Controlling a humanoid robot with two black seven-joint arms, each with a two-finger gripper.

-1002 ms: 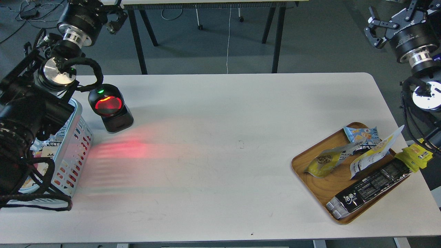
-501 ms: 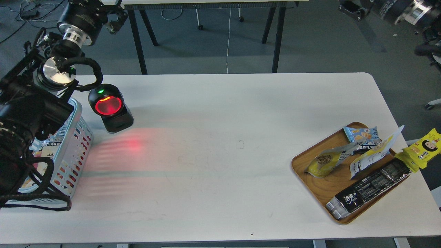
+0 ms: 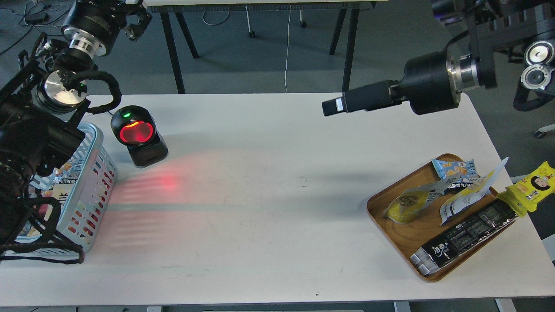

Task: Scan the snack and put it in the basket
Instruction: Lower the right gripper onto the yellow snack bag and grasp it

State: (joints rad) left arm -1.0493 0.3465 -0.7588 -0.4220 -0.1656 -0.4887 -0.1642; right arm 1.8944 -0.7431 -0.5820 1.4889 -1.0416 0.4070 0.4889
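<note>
The snack (image 3: pixel 408 204) is a pouch with a yellow lower part, a grey-white printed top and a picture of tan beans. It lies on the left part of the wooden tray (image 3: pixel 390 227) at the right of the table. My right gripper (image 3: pixel 331 106) points left, held high over the back of the table, well up and left of the tray. It shows as a single dark bar, so I cannot tell its fingers apart. The light blue basket (image 3: pixel 97 169) stands at the left edge with packets inside. My left gripper (image 3: pixel 136 24) is at the top left, beyond the table, and nothing shows in it.
A black scanner (image 3: pixel 138 136) with a glowing red window stands right of the basket and casts red light on the table. The tray also holds a light-blue packet (image 3: pixel 455 168), a yellow-white pouch (image 3: pixel 470 196) and a long black packet (image 3: pixel 464 237). A yellow packet (image 3: pixel 532 185) lies off its right side.
My right arm has swung in from the upper right and now reaches left over the table's back. My left arm has shifted slightly up and left, uncovering more of the basket.
</note>
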